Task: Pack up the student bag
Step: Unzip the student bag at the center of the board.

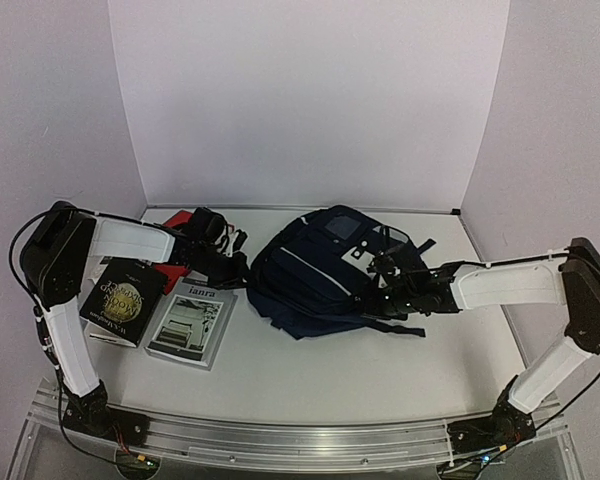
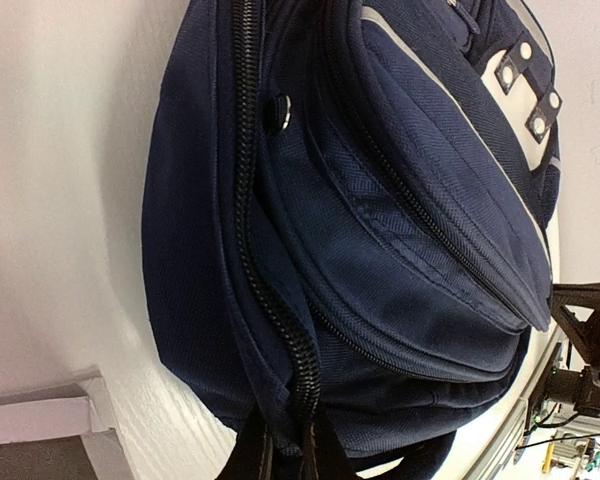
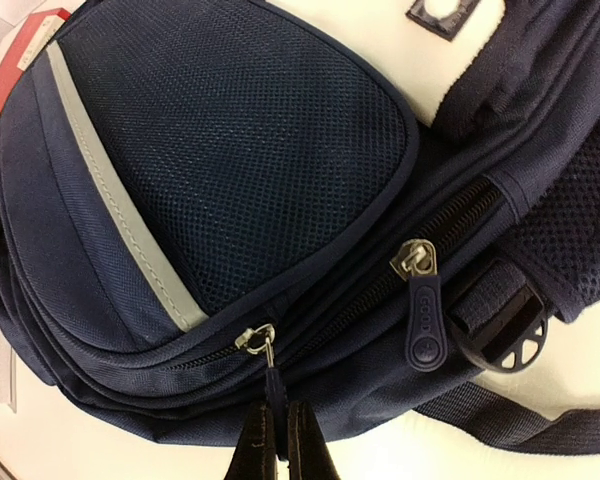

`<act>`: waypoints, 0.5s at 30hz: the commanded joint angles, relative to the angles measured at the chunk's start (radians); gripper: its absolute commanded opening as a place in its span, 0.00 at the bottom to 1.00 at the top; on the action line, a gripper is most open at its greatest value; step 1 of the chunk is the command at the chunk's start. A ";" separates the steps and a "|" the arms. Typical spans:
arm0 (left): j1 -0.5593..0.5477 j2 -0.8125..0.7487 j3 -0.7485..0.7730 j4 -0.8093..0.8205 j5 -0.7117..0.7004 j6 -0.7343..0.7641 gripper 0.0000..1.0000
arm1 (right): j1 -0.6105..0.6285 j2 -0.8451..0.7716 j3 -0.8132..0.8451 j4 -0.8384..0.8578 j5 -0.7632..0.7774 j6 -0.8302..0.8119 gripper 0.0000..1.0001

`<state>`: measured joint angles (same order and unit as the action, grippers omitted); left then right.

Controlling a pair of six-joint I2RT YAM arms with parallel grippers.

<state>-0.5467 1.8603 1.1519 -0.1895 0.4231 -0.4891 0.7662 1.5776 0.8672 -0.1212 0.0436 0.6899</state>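
Top view: student bag [image 1: 320, 270] lay mid-table, zipped. Dark book [image 1: 120, 300] and pale book [image 1: 192, 322] lay outside, so packing was judged unstarted.
Left wrist view: left gripper [image 2: 295, 440] narrow, pinching the bag's main zip seam.
Right wrist view, the only one to show it: right gripper [image 3: 277, 420] clamped on the front-pocket zip pull [image 3: 271, 385].

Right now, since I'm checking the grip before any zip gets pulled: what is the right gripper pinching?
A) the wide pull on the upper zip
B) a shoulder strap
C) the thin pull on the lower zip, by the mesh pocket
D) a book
C: in the right wrist view the right gripper is shut on the thin pull below the student bag mesh pocket, while the wide pull hangs free.
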 commanded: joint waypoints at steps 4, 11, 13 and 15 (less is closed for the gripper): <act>0.076 -0.032 0.016 -0.027 -0.077 0.068 0.00 | -0.104 -0.014 0.066 -0.074 0.093 -0.113 0.00; 0.076 -0.047 0.017 0.001 0.002 0.035 0.00 | -0.105 -0.149 0.046 -0.105 0.071 -0.147 0.53; 0.076 -0.049 0.019 0.008 0.013 0.025 0.00 | -0.104 -0.161 0.022 -0.113 0.079 -0.122 0.53; 0.076 -0.050 0.021 0.009 0.008 0.023 0.00 | -0.105 -0.146 -0.003 -0.112 0.066 -0.105 0.51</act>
<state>-0.4748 1.8603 1.1519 -0.2044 0.4201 -0.4646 0.6571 1.4441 0.9064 -0.1988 0.0774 0.5644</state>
